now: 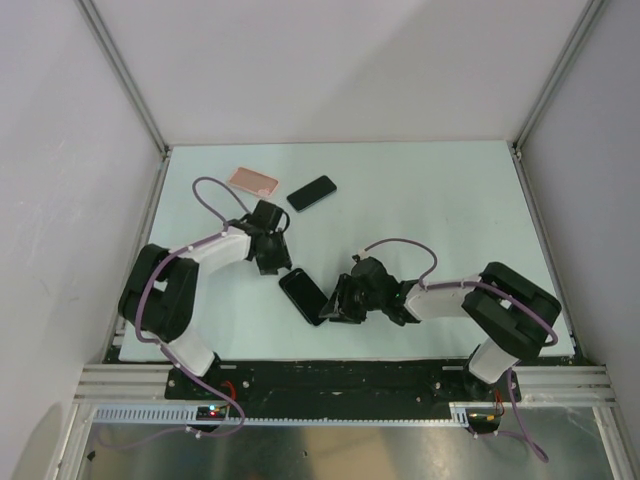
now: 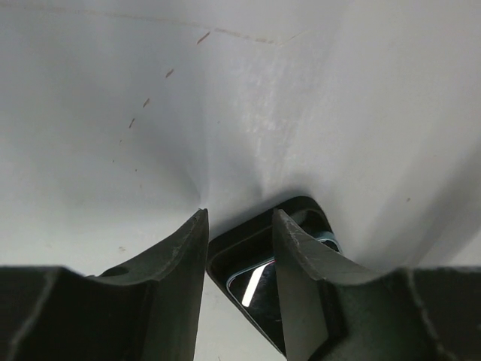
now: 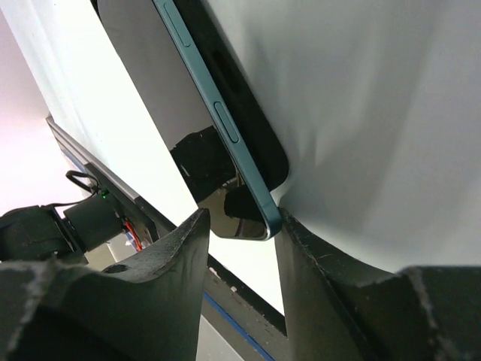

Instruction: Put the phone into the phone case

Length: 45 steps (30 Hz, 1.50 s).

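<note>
Black phone lies on the worktop, clear of every edge, long axis far-left to near-right. Your left claw is part-open, empty; right claw straddles its corner, grip unclear.

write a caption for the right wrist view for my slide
Teal-edged phone, its near corner sitting between the parted fingers of the right gripper.

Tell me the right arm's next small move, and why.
Probably close the right gripper on the phone. Its blue-green edge sits between the open fingers, near one of them, so a grip looks ready. The pink case lies far back, so the phone must be held before it can go there.
</note>
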Tool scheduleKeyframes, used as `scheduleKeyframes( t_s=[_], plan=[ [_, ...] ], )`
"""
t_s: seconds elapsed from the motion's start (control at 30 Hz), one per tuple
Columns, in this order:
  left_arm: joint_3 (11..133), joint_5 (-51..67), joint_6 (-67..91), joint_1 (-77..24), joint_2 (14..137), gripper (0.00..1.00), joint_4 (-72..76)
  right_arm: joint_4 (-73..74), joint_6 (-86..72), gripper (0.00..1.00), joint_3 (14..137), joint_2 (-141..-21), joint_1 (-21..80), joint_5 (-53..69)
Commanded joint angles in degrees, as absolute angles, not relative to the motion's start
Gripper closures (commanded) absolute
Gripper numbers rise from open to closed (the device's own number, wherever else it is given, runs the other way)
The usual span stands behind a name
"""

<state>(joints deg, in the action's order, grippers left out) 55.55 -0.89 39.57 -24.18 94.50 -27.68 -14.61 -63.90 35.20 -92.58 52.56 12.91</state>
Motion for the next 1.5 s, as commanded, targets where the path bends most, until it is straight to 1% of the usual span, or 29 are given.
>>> scheduleKeyframes(
  t_s=[0.0,0.2,0.33,0.4,0.67,0.8,0.97,1.47],
  plan=[
    [52.51,1.98,42.28,-23.8,92.54,0.56,-24.63,-16.13,-64.78,0.57,35.32,-94.0,52.28,10.91],
    [47.73,4.44,44.79,-24.2,90.74,0.58,-21.34,-14.36,-64.39,0.62,36.66,-94.6,51.21,12.84],
    [45.02,4.43,46.76,-25.19,88.82,0.61,-20.45,-13.13,-63.7,0.7,37.37,-95.07,49.15,15.58],
    [43.58,4.1,48.23,-25.63,87.57,0.62,-20.12,-11.35,-62.59,0.71,38.08,-95.05,48.01,16.51],
    [39.86,0.55,55.9,-30.76,84.11,0.62,-19.07,-5.69,-58.95,0.74,39.94,-94.97,43.29,22.25],
    [38.46,-1.89,58.64,-31.77,82.62,0.62,-18.37,-4.48,-59.7,0.79,39.94,-95.94,42.44,26.53],
    [37.04,-4.09,61.15,-32.81,80.5,0.61,-17.83,-1.01,-60.21,0.84,39.99,-96.29,40.86,28.47],
    [36.23,-5.29,61.92,-34.77,80.5,0.61,-13.12,7.76,-59.67,0.87,41.79,-97.37,37.14,36.73]
  ],
)
